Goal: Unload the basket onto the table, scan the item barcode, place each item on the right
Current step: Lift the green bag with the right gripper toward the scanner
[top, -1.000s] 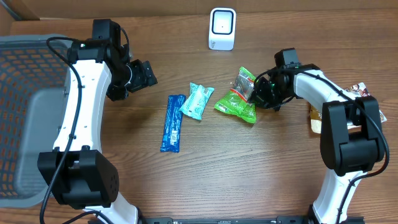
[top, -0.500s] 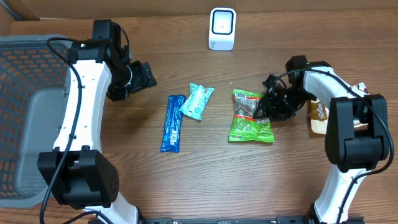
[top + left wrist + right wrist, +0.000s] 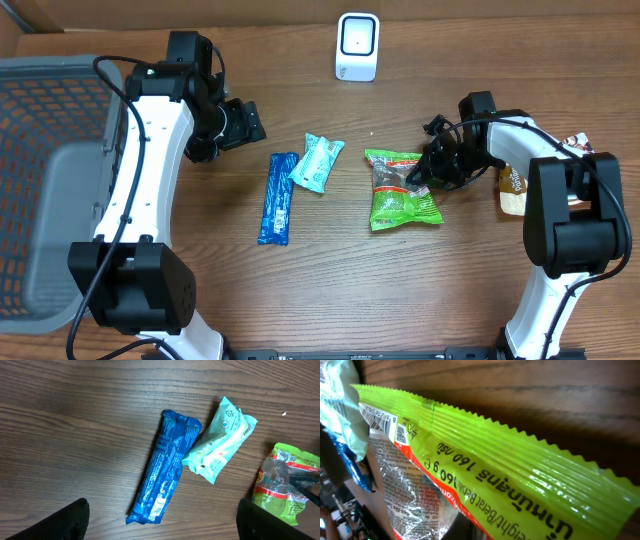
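Nearest you on the bench [image 3: 330, 290], the blue bar [image 3: 278, 197] lies lengthwise and the green packet [image 3: 402, 195] lies flat, well apart from it. That packet looks like the item being worked for the scan. Your right hand [image 3: 428, 168] sits clenched at the packet's right edge, low against the wood. The wrist view is filled by the crimped seal, so you cannot tell whether film is actually pinched between the fingers. The low, edge-on approach makes sense, since a flat wrapper offers little but its seal to grab. Its barcode [image 3: 377, 416] shows on the printed face near one end, so that face likely has to end up toward the reader. A little farther off, the teal packet [image 3: 317, 161] touches the bar's far end. Your left hand [image 3: 246, 122] hovers released beside them, holding nothing, probably parked out of the way. Farthest, the white scanner [image 3: 357, 46] stands at the back of the bench, well apart from the packet.
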Tool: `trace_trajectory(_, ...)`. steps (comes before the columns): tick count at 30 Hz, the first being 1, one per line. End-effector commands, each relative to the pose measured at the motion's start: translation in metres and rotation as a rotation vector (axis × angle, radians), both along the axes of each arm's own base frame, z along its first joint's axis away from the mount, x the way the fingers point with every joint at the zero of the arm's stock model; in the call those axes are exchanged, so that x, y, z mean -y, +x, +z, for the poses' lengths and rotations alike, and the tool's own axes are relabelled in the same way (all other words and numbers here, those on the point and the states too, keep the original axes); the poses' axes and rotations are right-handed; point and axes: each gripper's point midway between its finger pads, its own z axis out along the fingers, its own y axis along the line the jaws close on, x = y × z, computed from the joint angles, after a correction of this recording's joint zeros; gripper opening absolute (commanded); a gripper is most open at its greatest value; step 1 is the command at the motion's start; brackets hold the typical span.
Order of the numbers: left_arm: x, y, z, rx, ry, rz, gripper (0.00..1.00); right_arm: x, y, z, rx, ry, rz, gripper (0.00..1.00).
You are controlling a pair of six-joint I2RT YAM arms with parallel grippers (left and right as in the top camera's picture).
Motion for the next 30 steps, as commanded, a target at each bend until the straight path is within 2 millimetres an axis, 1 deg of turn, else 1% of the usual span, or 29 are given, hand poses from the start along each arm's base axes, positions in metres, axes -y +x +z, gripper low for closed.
trace_trajectory(1, 0.002, 0.004, 0.012, 0.042, 0.008, -0.023, 0.85, -0.008, -0.006, 0.008, -0.032, 0.090, 0.011, 0.04)
trace_trajectory(2, 0.002, 0.004, 0.012, 0.042, 0.008, -0.023, 0.85, -0.013, -0.003, 0.026, -0.002, 0.154, 0.035, 0.04)
trace_trajectory(3, 0.002, 0.004, 0.012, 0.042, 0.008, -0.023, 0.85, -0.015, -0.001, 0.041, 0.023, 0.195, 0.053, 0.04)
trace_trajectory(4, 0.002, 0.004, 0.012, 0.042, 0.008, -0.023, 0.85, -0.019, 0.001, 0.076, 0.093, 0.253, 0.101, 0.04)
trace_trajectory(6, 0.002, 0.004, 0.012, 0.042, 0.008, -0.023, 0.86, -0.019, 0.002, 0.106, 0.163, 0.254, 0.133, 0.04)
trace_trajectory(8, 0.002, 0.004, 0.012, 0.042, 0.008, -0.023, 0.86, -0.023, 0.000, 0.141, 0.252, 0.252, 0.165, 0.04)
trace_trajectory(10, 0.002, 0.004, 0.012, 0.042, 0.008, -0.023, 0.86, -0.027, -0.004, 0.171, 0.333, 0.256, 0.177, 0.04)
trace_trajectory(11, 0.002, 0.004, 0.012, 0.042, 0.008, -0.023, 0.86, -0.026, -0.006, 0.182, 0.350, 0.256, 0.168, 0.04)
trace_trajectory(12, 0.002, 0.004, 0.012, 0.043, 0.008, -0.023, 0.86, -0.026, -0.010, 0.200, 0.384, 0.262, 0.157, 0.04)
trace_trajectory(13, 0.002, 0.004, 0.012, 0.043, 0.008, -0.023, 0.87, -0.027, -0.012, 0.206, 0.399, 0.266, 0.156, 0.04)
trace_trajectory(14, 0.002, 0.004, 0.012, 0.045, 0.008, -0.023, 0.87, -0.028, -0.017, 0.222, 0.440, 0.280, 0.163, 0.04)
trace_trajectory(18, 0.002, 0.006, 0.012, 0.052, 0.008, -0.023, 0.90, -0.030, -0.024, 0.240, 0.489, 0.307, 0.179, 0.04)
trace_trajectory(19, 0.002, 0.007, 0.013, 0.055, 0.008, -0.023, 0.92, -0.033, -0.026, 0.244, 0.506, 0.332, 0.197, 0.04)
trace_trajectory(21, 0.002, 0.006, 0.013, 0.054, 0.008, -0.023, 0.99, -0.041, -0.033, 0.259, 0.546, 0.434, 0.243, 0.04)
trace_trajectory(25, 0.002, 0.006, 0.013, 0.054, 0.008, -0.023, 1.00, -0.044, -0.035, 0.265, 0.545, 0.473, 0.246, 0.04)
trace_trajectory(30, 0.002, 0.006, 0.013, 0.054, 0.008, -0.022, 1.00, -0.042, -0.034, 0.262, 0.541, 0.452, 0.241, 0.04)
